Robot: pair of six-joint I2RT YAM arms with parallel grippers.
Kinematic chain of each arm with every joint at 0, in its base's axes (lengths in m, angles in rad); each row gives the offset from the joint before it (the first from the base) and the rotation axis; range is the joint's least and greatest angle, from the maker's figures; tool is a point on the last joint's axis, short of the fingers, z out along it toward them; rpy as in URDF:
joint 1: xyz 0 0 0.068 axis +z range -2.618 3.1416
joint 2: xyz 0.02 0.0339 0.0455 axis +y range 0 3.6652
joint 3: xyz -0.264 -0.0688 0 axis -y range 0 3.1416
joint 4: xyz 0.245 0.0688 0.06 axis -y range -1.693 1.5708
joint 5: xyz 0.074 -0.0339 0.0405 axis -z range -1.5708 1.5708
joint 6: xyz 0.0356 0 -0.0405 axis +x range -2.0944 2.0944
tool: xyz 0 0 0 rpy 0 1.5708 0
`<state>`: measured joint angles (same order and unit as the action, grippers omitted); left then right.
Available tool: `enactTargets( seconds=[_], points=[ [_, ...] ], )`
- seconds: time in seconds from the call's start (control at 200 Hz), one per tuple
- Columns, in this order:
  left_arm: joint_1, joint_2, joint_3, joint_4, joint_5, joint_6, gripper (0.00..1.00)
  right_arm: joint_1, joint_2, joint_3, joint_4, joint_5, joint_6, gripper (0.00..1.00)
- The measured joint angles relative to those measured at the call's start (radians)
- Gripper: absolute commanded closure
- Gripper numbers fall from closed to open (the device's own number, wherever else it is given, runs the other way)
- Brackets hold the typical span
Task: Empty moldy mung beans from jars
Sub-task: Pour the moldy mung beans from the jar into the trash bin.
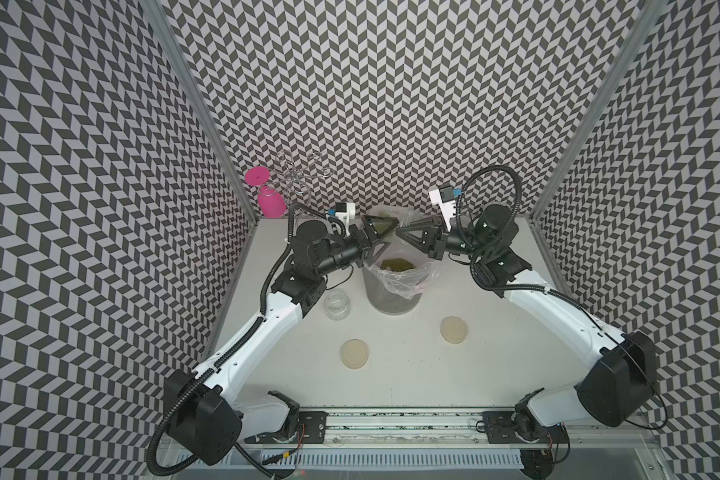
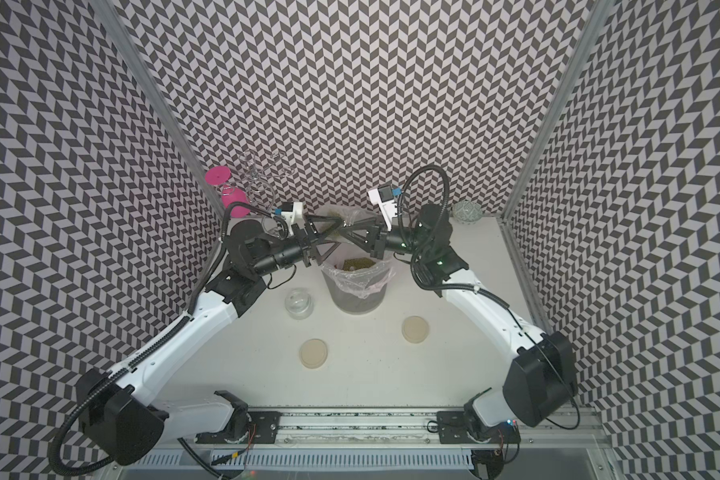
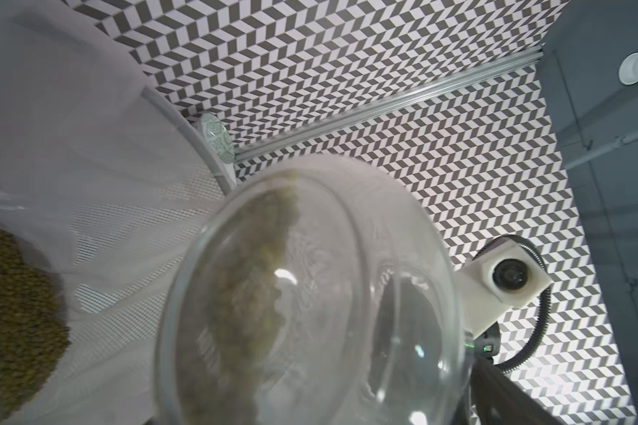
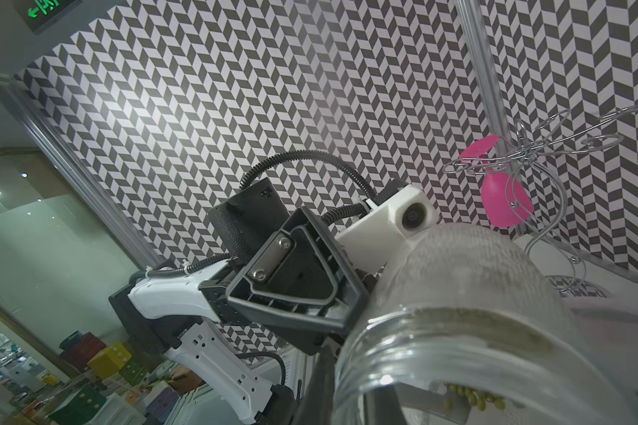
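Observation:
My left gripper point(image 1: 385, 235) is open beside a clear glass jar point(image 1: 381, 225), held tilted above the lined bin point(image 1: 391, 301). In the left wrist view the jar point(image 3: 310, 294) fills the foreground, with moldy mung beans point(image 3: 262, 265) clinging along one side. My right gripper point(image 1: 398, 231) is shut, its tips at the jar's threaded mouth point(image 4: 402, 342), where a few beans point(image 4: 468, 399) show. A heap of beans point(image 1: 396, 264) lies inside the bin. A second jar point(image 1: 336, 304) stands empty and lidless on the table left of the bin.
Two cream lids point(image 1: 355, 353) point(image 1: 454, 329) lie flat on the table nearer the front. A pink glass point(image 1: 269, 201) hangs on a wire rack point(image 1: 300, 174) at the back left. A patterned bowl point(image 2: 466, 211) sits at the back right. Patterned walls enclose three sides.

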<state>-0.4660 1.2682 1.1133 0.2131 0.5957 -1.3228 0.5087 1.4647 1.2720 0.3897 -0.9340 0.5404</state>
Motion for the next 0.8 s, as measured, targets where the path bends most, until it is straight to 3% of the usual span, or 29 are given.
enactTargets(
  seconds=[0.476, 0.766, 0.801],
  points=[
    [0.003, 0.108, -0.037, 0.274, 0.038, -0.243, 0.00, 0.026, 0.000, -0.071, 0.073, 0.064, -0.082, 1.00],
    [0.008, 0.151, -0.040, 0.352, 0.038, -0.305, 0.00, 0.026, 0.000, -0.091, 0.082, 0.085, -0.133, 1.00],
    [0.008, 0.158, -0.040, 0.363, 0.038, -0.312, 0.04, 0.025, 0.000, -0.092, 0.078, 0.088, -0.140, 1.00]
  ],
)
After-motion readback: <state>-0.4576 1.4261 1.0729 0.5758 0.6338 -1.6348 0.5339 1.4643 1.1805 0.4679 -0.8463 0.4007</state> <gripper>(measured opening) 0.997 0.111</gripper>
